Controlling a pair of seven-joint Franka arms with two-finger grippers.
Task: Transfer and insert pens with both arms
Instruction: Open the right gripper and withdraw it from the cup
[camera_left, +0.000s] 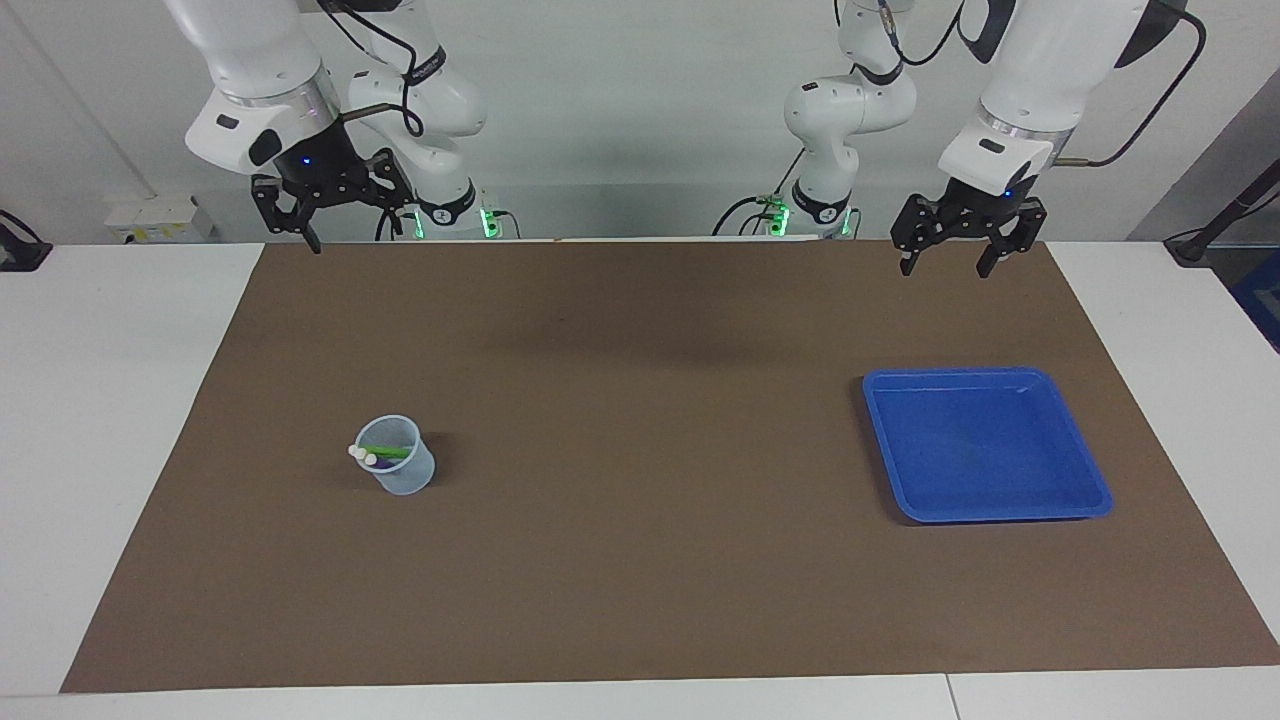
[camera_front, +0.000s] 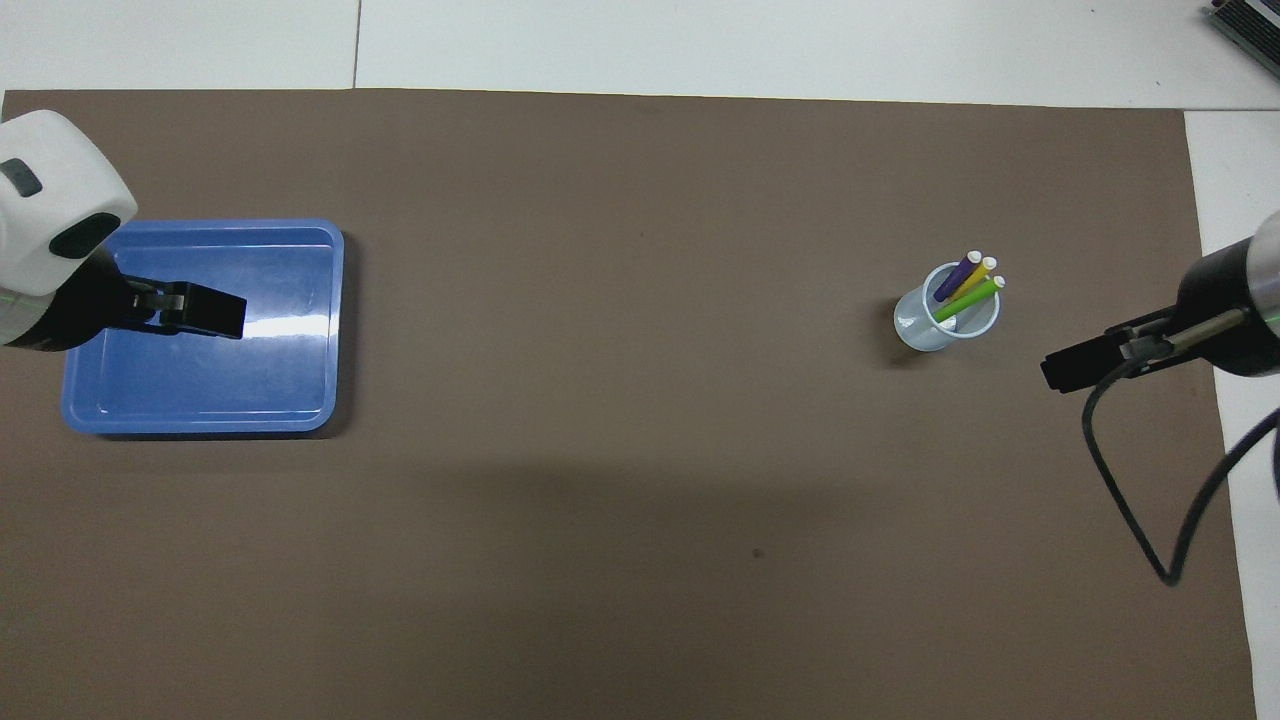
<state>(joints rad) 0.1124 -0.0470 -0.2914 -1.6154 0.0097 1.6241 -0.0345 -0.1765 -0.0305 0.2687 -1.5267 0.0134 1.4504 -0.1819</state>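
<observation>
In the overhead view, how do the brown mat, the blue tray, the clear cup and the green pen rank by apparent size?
Largest to smallest:
1. brown mat
2. blue tray
3. clear cup
4. green pen, leaning in the cup and seen foreshortened
</observation>
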